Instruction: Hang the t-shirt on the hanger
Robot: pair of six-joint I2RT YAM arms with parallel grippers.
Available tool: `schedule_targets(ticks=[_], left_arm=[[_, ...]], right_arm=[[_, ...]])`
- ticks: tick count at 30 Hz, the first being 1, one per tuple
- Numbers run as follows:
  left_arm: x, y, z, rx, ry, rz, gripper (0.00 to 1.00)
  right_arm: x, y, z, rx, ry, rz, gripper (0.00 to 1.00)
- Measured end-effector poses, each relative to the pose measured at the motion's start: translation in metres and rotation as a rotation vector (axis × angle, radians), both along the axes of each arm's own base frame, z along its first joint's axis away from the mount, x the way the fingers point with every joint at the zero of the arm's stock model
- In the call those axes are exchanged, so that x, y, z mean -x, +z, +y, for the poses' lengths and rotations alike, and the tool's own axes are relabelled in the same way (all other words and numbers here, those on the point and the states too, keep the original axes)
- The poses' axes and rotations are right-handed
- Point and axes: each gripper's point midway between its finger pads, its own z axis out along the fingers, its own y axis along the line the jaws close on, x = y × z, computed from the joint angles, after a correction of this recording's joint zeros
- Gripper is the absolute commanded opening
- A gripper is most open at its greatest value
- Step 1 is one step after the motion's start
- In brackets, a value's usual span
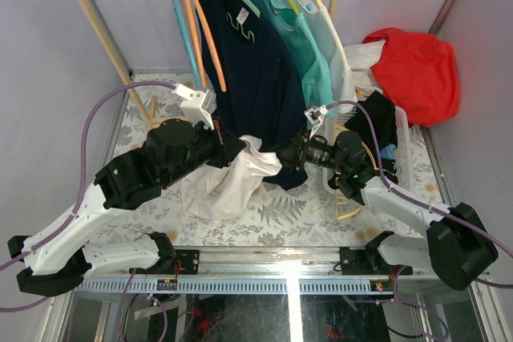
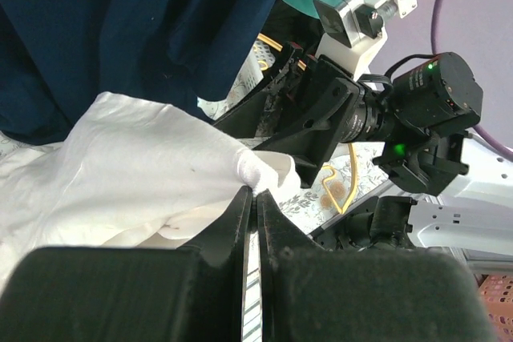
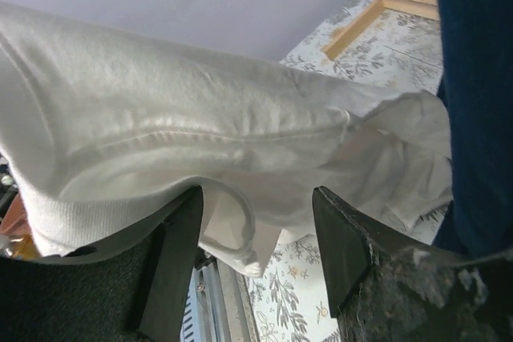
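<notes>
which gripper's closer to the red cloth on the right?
Right. The right gripper sits down-left of the red cloth, at the t-shirt's edge; the left gripper, shut on the t-shirt, is farther left.

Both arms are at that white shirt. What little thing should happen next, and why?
Probably close the right gripper. Its jaws stand open around a folded edge of the t-shirt, while the left gripper, shut, holds the cloth up. A second grip would let the two spread it.
</notes>
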Motion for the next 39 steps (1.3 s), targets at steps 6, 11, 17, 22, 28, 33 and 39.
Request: schedule_targets(ticks=[6, 11, 17, 22, 28, 33, 39], left_arm=[[0.001, 0.007, 0.003, -0.001, -0.001, -0.012, 0.00], [-0.001, 0.014, 0.010, -0.012, 0.021, -0.030, 0.00], [-0.005, 0.014, 0.019, -0.046, 0.059, -0.038, 0.00], [-0.007, 0.012, 0.023, -0.076, 0.079, -0.041, 0.00], [-0.001, 0.020, 0.017, -0.085, 0.016, -0.043, 0.00], [0.011, 0.027, 0.003, -0.097, -0.096, -0.028, 0.00], [0.023, 0.014, -0.003, -0.135, -0.182, 0.012, 0.00]], right_arm=[[0.016, 0.022, 0.007, -0.135, 0.132, -0.035, 0.43], [0.044, 0.036, 0.001, -0.223, 0.230, -0.050, 0.06], [0.071, 0.064, -0.020, -0.229, 0.212, -0.135, 0.00], [0.079, 0.107, -0.047, -0.155, 0.066, -0.271, 0.27], [0.062, 0.126, -0.048, -0.012, 0.012, -0.332, 0.43], [0.041, 0.100, -0.029, 0.120, 0.088, -0.276, 0.66], [0.052, 0.090, -0.016, 0.164, 0.267, -0.260, 0.71]])
